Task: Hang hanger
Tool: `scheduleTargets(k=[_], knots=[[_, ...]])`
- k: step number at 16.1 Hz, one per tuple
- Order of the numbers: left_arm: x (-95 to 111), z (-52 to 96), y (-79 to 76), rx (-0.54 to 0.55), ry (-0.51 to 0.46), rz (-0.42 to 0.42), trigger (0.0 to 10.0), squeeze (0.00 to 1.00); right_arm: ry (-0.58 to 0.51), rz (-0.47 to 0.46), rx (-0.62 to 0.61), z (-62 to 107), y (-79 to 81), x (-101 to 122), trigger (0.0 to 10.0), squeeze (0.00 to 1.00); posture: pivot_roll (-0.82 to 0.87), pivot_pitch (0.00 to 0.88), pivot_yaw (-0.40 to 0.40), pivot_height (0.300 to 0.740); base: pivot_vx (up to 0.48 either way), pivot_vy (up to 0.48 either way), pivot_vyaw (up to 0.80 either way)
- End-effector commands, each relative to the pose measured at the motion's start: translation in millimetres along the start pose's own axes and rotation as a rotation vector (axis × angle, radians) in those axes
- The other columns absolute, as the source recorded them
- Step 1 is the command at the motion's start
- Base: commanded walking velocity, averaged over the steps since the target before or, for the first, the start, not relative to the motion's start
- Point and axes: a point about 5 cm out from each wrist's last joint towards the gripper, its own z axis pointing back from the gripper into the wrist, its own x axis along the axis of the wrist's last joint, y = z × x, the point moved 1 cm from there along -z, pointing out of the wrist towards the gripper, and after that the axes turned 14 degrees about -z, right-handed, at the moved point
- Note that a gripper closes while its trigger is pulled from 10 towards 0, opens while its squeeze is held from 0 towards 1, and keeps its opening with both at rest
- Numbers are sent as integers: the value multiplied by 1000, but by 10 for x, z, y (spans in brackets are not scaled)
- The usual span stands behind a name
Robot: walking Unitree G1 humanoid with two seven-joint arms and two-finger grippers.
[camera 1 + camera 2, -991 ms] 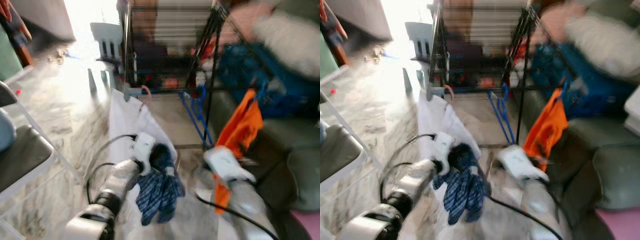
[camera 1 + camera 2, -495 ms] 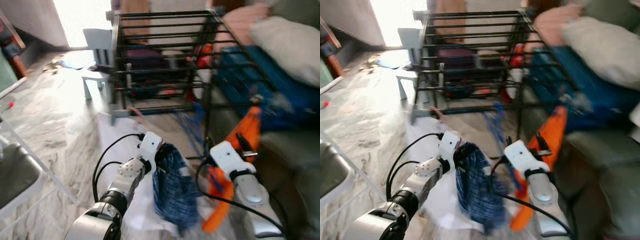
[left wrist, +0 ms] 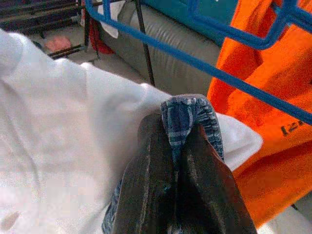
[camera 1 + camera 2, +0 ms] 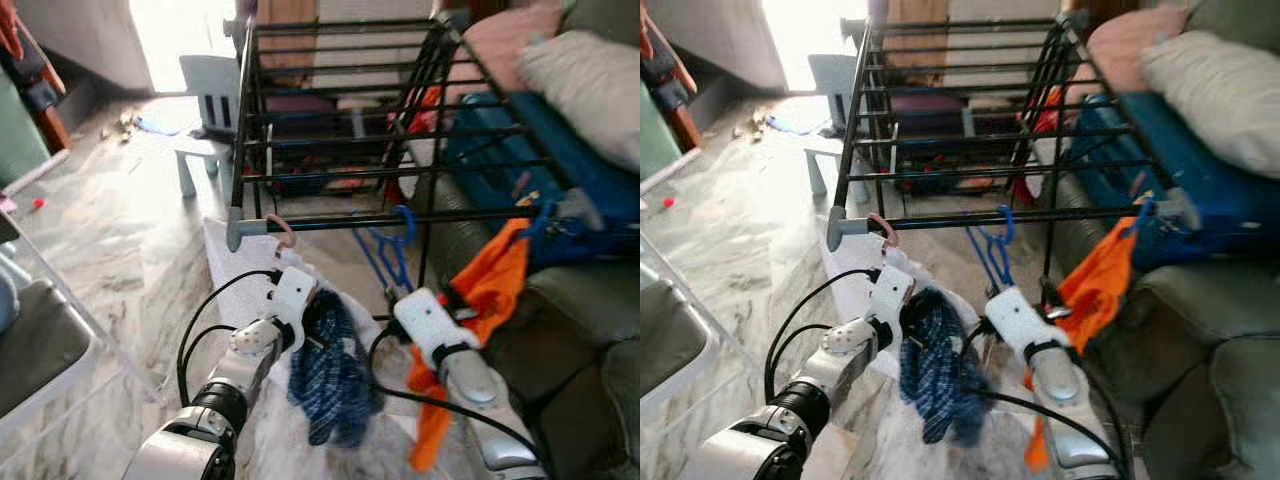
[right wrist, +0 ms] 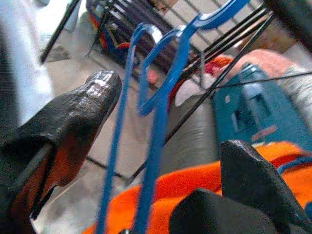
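A blue hanger [image 4: 396, 240] hangs by its hook from the front rail of a black drying rack [image 4: 340, 100]. My right gripper [image 5: 168, 114] is open just below that rail, one finger on each side of the hanger's wire [image 5: 158, 105], not clamped on it. An orange garment [image 4: 490, 290] hangs from another blue hanger to its right. My left gripper [image 3: 178, 131] is shut on a fold of a blue plaid cloth [image 4: 335, 380], held in front of a white cloth [image 4: 235, 260] that hangs from a pink hook [image 4: 286, 230] on the rack's corner.
A grey-green sofa [image 4: 590, 290] with a blue suitcase [image 4: 520, 140] and a pillow [image 4: 590, 70] stands behind the rack on the right. A small pale chair [image 4: 205, 90] is at the far left of the rack, a folding chair [image 4: 40, 340] at my left on the marble floor [image 4: 120, 220].
The camera has shifted and the picture has steadied. My right gripper has come up to the blue hanger. My left gripper still holds the plaid cloth.
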Motion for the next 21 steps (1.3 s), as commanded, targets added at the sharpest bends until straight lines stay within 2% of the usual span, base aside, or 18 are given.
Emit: scheduleTargets(k=[1, 4, 5, 6, 7, 14, 21], knots=[[39, -17, -6, -23, -1, -33, 10000, 0, 42, -44, 30, -34, 22, -50, 10000, 0, -27, 0, 37, 740, 0, 0, 0], [29, -18, -24, -41, 7, -43, 10000, 0, 104, -89, 27, -125, -15, -113, 10000, 0, -23, 0, 39, 740, 0, 0, 0], [30, -17, -20, -42, 9, -46, 10000, 0, 103, -107, 14, -169, -56, -92, 1608, 0, -21, 0, 41, 740, 0, 0, 0], [30, -17, -19, -42, 9, -47, 10000, 0, 106, -110, 12, -178, -66, -91, 1608, 0, -20, 0, 41, 740, 0, 0, 0], [32, -18, -19, -42, 9, -49, 10000, 0, 113, -96, 16, -215, -99, -92, 0, 0, -18, 0, 40, 740, 0, 0, 0], [6, -16, -58, -55, 19, -54, 10000, 0, 185, -20, 91, -417, -192, -113, 0, 0, -1, 0, 34, 740, 0, 0, 0], [-20, -19, -90, -58, 37, -64, 10000, 0, 200, 5, 102, -498, -279, -119, 0, 0, 1, 0, 30, 740, 0, 0, 0]])
